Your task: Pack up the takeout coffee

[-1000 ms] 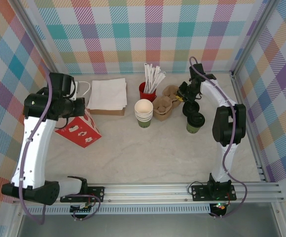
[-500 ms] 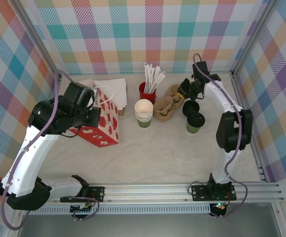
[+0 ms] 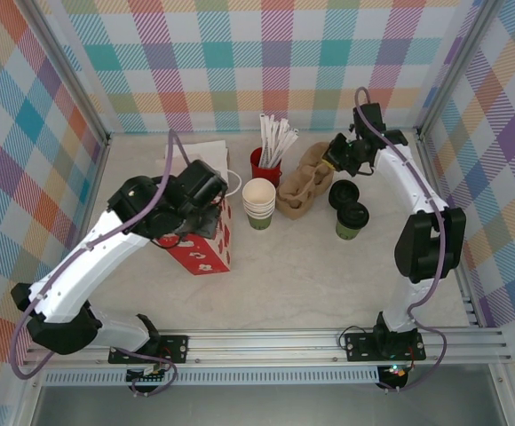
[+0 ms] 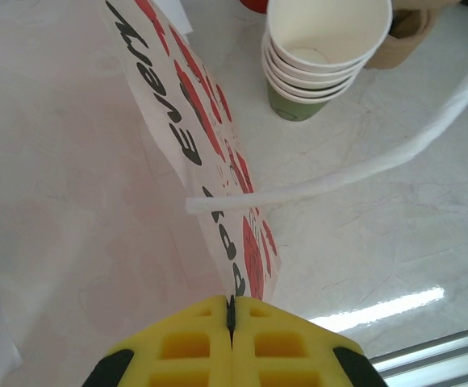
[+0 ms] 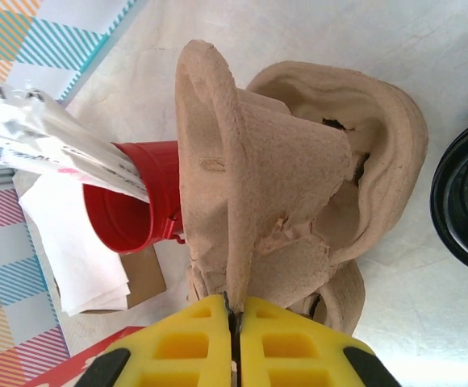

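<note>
Red-and-white paper has moved most. The bag (image 3: 209,251) hung tilted near the left edge of the tabletop (image 3: 311,275) a second ago, and it now stands nearly upright toward the middle, hung from the left tool (image 4: 231,313). That tool is clenched on the bag's top edge, with the paper pinched between its yellow pads. The right tool (image 5: 234,316) is likewise clamped, on the rim of the brown pulp carrier (image 5: 290,161). It has risen and tipped the carrier onto its side. We read both moves as preparation, since no cup is packed yet.

The stack of olive-green cups (image 3: 259,204) stands in the far half of the tabletop, between the bag and the carrier, untouched. A lidded green cup (image 3: 352,222) stands apart to the right of the carrier, with another dark round lid (image 3: 342,193) just behind it.

From above we get the whole layout but not the left grip. The left wrist view shows the pinch on the paper, a white handle loop (image 4: 339,177) and the cream insides of the stack. The right wrist view shows the carrier's moulded pockets and the red cup (image 5: 141,197) of wrapped sticks just beside it. We cannot quite tell whether the carrier touches the tabletop.
</note>
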{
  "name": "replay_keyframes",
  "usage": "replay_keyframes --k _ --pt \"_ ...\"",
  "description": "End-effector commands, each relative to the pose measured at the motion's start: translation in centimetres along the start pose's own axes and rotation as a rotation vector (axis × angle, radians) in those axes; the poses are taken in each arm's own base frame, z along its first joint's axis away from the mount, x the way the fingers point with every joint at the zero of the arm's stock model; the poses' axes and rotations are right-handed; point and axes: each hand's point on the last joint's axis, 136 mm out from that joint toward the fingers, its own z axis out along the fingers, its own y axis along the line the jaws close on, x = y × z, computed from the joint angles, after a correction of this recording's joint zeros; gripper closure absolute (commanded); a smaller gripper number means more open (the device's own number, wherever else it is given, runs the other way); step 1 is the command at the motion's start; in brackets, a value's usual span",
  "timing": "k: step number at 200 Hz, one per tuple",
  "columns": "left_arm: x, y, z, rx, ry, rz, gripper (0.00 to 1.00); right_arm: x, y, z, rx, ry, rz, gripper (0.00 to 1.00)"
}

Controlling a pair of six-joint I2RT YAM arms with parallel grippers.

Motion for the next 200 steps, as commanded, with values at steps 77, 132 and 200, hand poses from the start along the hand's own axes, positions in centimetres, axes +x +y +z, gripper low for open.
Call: replay_keyframes --k 77,132,200 --pt "1.5 -4.8 2.4 0.040 0.075 -0.025 0.91 -0.5 2.7 -10.5 -0.013 -0.169 -0.188 0.92" --pt "-0.6 -5.3 0.2 0.119 -0.020 -0.045 0.51 1.2 3.9 -14.1 -0.068 -0.182 -0.300 0.92" --pt "-5.0 -4.6 -6.2 0.325 -0.288 -0.034 0.23 4.5 6.5 -17.6 -0.226 -0.137 -0.419 0.92"
